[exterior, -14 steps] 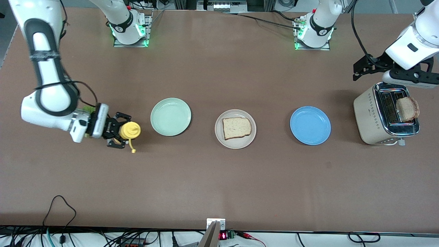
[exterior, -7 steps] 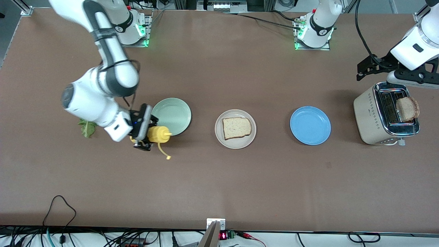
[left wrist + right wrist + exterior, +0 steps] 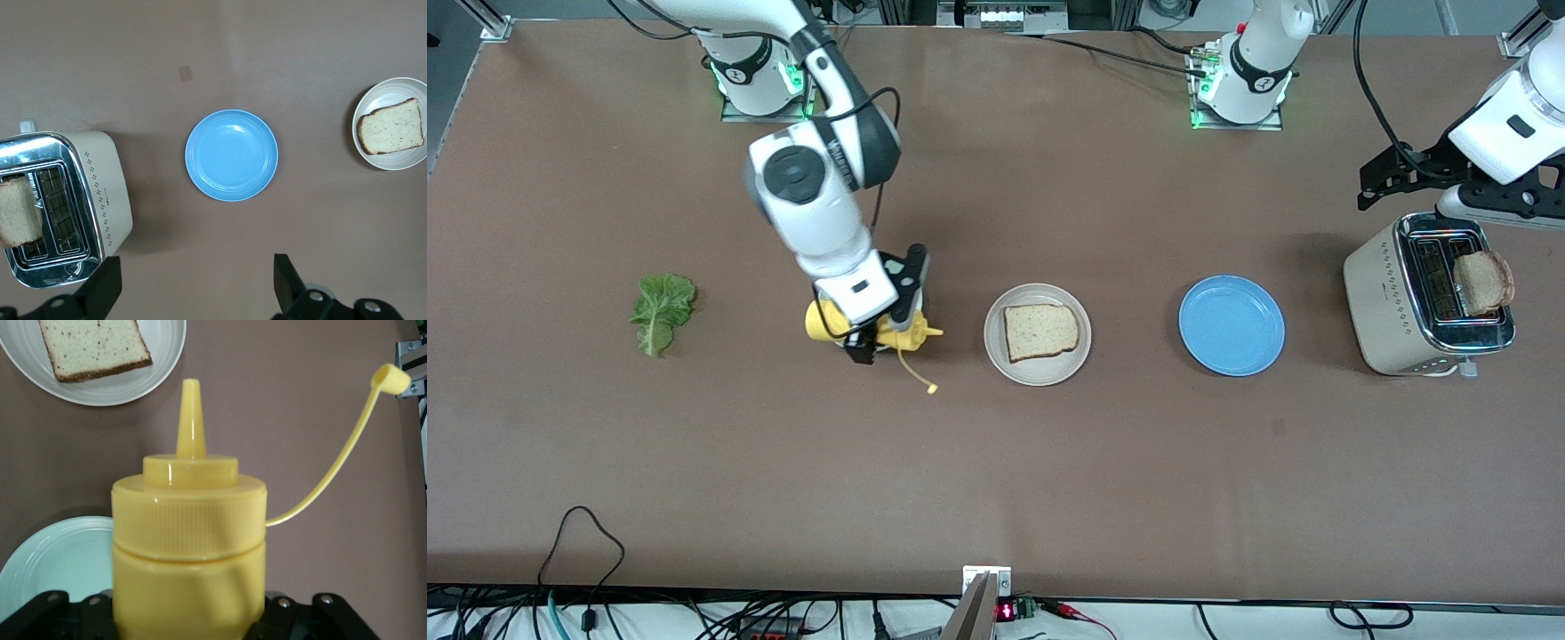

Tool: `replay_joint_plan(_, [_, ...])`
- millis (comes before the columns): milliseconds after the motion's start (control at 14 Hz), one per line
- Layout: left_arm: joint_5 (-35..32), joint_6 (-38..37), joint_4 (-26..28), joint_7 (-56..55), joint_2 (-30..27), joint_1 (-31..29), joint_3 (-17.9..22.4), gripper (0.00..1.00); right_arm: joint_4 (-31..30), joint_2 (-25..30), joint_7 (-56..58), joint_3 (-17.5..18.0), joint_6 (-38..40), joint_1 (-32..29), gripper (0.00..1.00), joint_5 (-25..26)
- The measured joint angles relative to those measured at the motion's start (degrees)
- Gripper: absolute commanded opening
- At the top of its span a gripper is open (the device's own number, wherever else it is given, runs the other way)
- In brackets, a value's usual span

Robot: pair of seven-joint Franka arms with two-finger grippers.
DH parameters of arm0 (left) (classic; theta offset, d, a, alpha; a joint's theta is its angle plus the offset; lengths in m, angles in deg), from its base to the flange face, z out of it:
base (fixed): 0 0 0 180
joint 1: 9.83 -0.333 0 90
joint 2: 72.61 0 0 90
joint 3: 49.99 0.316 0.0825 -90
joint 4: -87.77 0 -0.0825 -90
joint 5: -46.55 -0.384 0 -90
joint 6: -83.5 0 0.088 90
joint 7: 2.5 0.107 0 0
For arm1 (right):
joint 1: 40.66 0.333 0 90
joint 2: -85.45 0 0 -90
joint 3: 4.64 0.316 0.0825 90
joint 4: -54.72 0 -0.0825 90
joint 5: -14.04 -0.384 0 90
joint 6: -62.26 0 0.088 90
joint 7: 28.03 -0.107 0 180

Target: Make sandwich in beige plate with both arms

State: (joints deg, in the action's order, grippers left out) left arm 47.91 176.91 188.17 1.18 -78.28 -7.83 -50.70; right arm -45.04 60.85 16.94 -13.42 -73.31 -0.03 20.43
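Note:
The beige plate lies mid-table with one bread slice on it; both show in the right wrist view. My right gripper is shut on a yellow squeeze bottle, held over the mint green plate beside the beige plate, nozzle toward the bread and cap dangling on its strap. A second bread slice stands in the toaster. The lettuce leaf lies alone on the bare table. My left gripper hovers open and empty by the toaster, its fingers wide apart.
The mint green plate is mostly hidden under the right arm in the front view. A blue plate lies bare between the beige plate and the toaster. Cables run along the table edge nearest the front camera.
My right arm has carried the yellow bottle from beside the lettuce, across the mint green plate, to next to the beige plate. The lettuce is now uncovered. The left arm barely moved.

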Motion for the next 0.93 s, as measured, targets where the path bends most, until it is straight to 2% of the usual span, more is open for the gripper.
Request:
replay_joint_plan(143, [0.0,0.0,0.0,0.0,0.0,0.01,-0.11,1.0,1.44,-1.24,-4.59,-0.01,2.79,2.37,0.33,6.46])
replay_joint_plan(356, [0.0,0.0,0.0,0.0,0.0,0.03,-0.31,1.0,7.28,-5.8,-8.68,-0.02,8.24,5.79,0.33,12.71])
replay_joint_plan(570, [0.0,-0.28,0.0,0.0,0.0,0.03,-0.36,1.0,12.3,-11.05,-12.84,-0.04,11.06,8.94,0.33,17.39])
replay_joint_plan(784, [0.0,-0.57,0.0,0.0,0.0,0.03,-0.41,1.0,13.81,-14.89,-16.12,-0.08,11.49,11.45,0.33,22.03])
replay_joint_plan(927, [0.0,-0.7,0.0,0.0,0.0,0.03,-0.43,1.0,15.4,-17.37,-16.72,-0.15,12.38,12.63,0.33,23.41])
